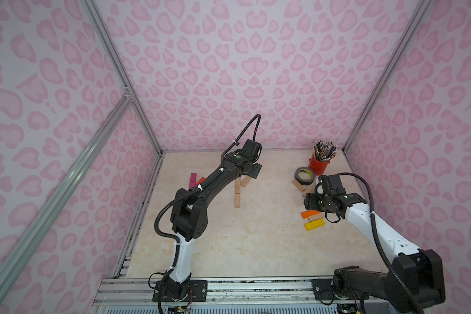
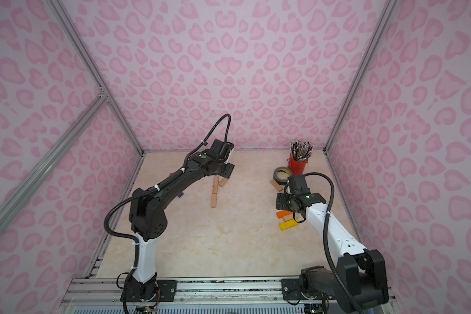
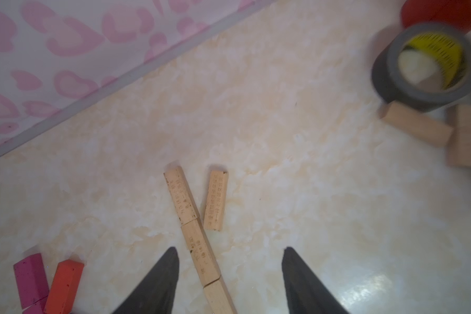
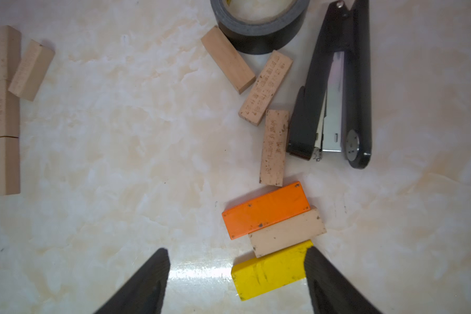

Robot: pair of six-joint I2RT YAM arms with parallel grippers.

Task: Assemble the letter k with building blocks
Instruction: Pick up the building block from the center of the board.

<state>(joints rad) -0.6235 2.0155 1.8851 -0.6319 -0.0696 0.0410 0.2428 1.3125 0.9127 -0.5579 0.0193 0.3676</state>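
Three plain wood building blocks (image 3: 199, 244) lie end to end in a straight column (image 1: 237, 193), and a fourth wood block (image 3: 215, 201) leans off its far end at an angle (image 1: 245, 180). My left gripper (image 3: 231, 248) is open above the column, one finger on each side. A magenta block (image 3: 30, 280) and a red block (image 3: 65, 285) lie to the left. My right gripper (image 4: 236, 249) is open over a yellow block (image 4: 269, 274), whose end lines up with one finger (image 4: 318, 269) in my wrist view. An orange block (image 4: 265, 210) and a pale block (image 4: 287, 233) lie beside it.
A grey tape roll (image 1: 305, 175) and a red cup of pencils (image 1: 319, 165) stand at the back right. Three loose wood blocks (image 4: 265, 87) and a black stapler (image 4: 337, 89) lie by the tape. Pink patterned walls enclose the table on three sides.
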